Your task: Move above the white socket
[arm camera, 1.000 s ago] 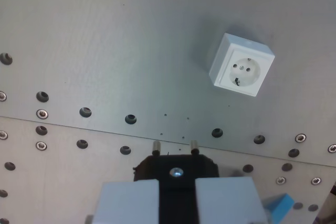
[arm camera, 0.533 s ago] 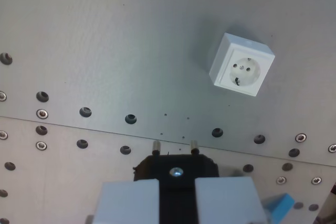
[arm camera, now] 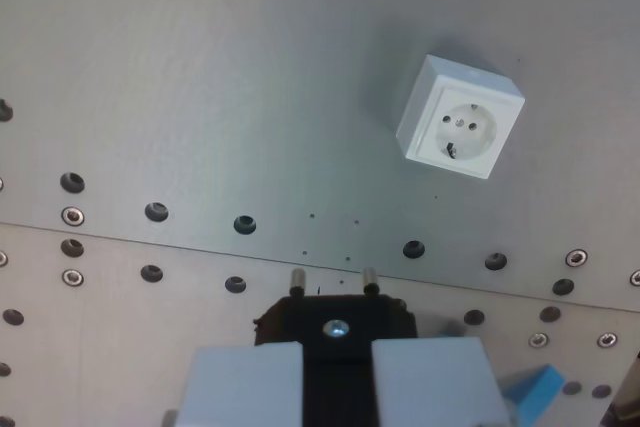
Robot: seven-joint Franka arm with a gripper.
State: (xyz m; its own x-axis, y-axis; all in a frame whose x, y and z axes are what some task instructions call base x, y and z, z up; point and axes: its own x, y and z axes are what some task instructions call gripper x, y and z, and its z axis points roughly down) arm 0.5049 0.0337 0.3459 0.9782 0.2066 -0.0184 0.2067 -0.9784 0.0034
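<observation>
Two pale grey fingers of the gripper (arm camera: 337,372) are clamped on a black plug (arm camera: 335,322), its metal pins forward. The square white plastic socket (arm camera: 460,130) sits on the grey metal plate (arm camera: 200,97), toward the wrist view's upper right, well apart. I'd slide across level until the pins line up.

White socket (arm camera: 460,130): smooth plastic. Table (arm camera: 200,97): matt brushed metal. Plug (arm camera: 335,332): black plastic, shiny metal pins.
</observation>
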